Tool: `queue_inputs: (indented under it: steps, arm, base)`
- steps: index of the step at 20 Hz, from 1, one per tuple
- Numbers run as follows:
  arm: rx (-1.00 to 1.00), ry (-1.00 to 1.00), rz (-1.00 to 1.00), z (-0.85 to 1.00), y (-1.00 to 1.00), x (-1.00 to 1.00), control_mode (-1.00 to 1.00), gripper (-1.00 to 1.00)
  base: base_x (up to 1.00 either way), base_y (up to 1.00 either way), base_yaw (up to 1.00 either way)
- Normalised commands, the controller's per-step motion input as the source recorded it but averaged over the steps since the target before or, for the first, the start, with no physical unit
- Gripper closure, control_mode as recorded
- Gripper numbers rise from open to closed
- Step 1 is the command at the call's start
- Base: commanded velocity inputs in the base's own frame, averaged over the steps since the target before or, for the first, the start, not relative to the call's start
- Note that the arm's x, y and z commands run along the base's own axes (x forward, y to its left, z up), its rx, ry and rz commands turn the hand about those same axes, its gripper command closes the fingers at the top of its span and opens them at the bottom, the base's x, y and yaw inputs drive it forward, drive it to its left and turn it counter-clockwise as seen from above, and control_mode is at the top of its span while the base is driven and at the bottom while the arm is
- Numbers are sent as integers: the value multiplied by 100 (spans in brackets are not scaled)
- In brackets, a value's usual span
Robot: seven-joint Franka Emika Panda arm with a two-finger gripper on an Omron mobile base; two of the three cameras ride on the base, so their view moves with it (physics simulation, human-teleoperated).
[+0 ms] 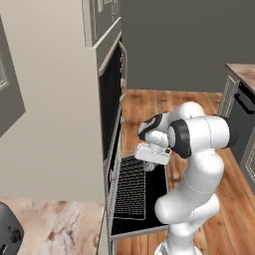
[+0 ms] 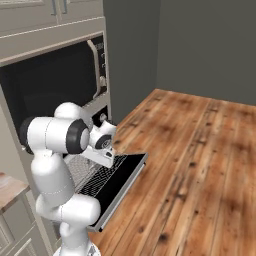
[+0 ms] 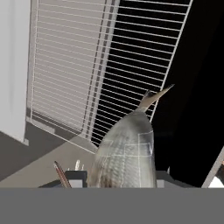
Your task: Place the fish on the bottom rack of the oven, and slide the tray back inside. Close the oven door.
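Observation:
The oven (image 1: 110, 94) stands with its black glass door (image 1: 160, 191) folded down flat. The silver wire rack (image 1: 130, 191) is pulled out over the door (image 2: 125, 180), also seen as a grid (image 2: 94, 181) from the right. My gripper (image 1: 149, 160) hangs just above the rack's far end, shut on the fish. In the hand view the grey, silvery fish (image 3: 127, 151) sticks out from between the fingers, tail pointing away, over the rack (image 3: 83, 65). The gripper (image 3: 124, 177) grips the fish's body.
A beige cabinet side (image 1: 55, 99) walls off the left. A dark toaster (image 1: 7, 234) sits on the marbled counter (image 1: 60, 224). An upper appliance door with a silver handle (image 2: 94, 65) is above the oven. Wooden floor (image 2: 200, 160) lies open to the right.

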Motion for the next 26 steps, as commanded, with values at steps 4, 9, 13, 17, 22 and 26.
queue_inputs:
  steps: [4, 9, 13, 17, 22, 26]
  arm:
    - [16, 0, 0, -49, 21, 41, -100, 100]
    - [3, -3, -5, -31, 37, 48, -100, 100]
    - [2, -12, -3, -41, 26, 45, -100, 100]
    - [2, -21, -2, -59, 4, 36, -100, 100]
    - [3, -20, -3, -67, 0, 36, -100, 100]
    - [5, -13, -5, -46, 6, 44, -100, 100]
  base:
    - [0, 0, 0]
    - [0, 0, 0]
    - [0, 0, 0]
    - [0, 0, 0]
    - [0, 0, 0]
    - [0, 0, 0]
